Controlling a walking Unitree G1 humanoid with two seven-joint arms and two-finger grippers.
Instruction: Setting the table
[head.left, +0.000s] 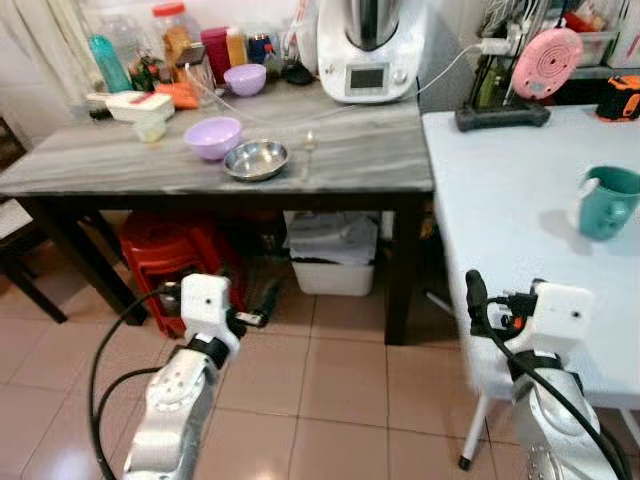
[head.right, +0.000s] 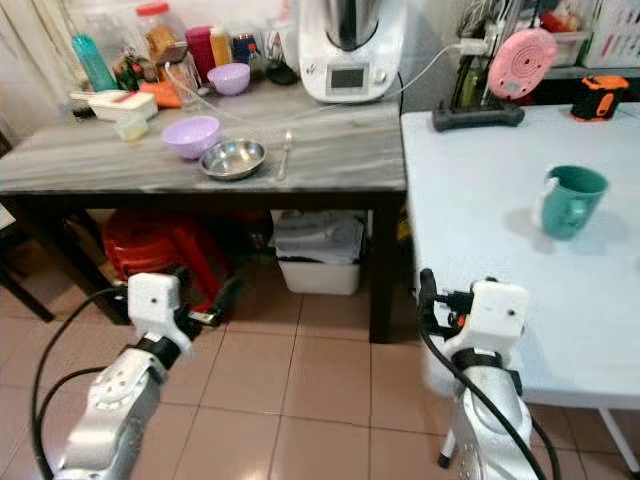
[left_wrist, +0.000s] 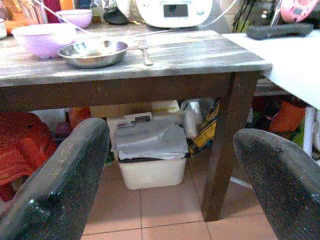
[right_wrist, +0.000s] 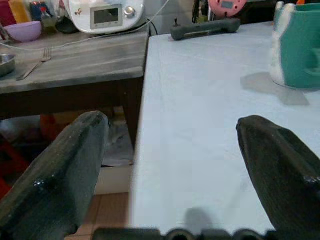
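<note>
Both end effectors are hanging wide open just above worktop height: left end effector (left_wrist: 170, 185), right end effector (right_wrist: 170, 175). I'm seeing the steel bowl (head.left: 256, 159) and fork (head.left: 308, 150) sitting near the grey worktop's (head.left: 370, 150) front edge, the teal mug (head.left: 607, 201) on the white worktop (head.left: 500, 200).

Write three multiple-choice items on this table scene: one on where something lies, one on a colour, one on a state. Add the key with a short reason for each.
1. Where does the fork lie?
A. inside the steel bowl
B. on the grey table, beside the steel bowl
C. on the white table

2. What colour is the mug on the white table?
A. teal
B. red
C. yellow

3. How are the right gripper fingers?
A. shut on the mug
B. shut on nothing
C. open, holding nothing

Key: B, the fork rests on the grey table next to the steel bowl; A, the mug is teal; C, the right wrist view shows the fingers spread apart over the white table.
</note>
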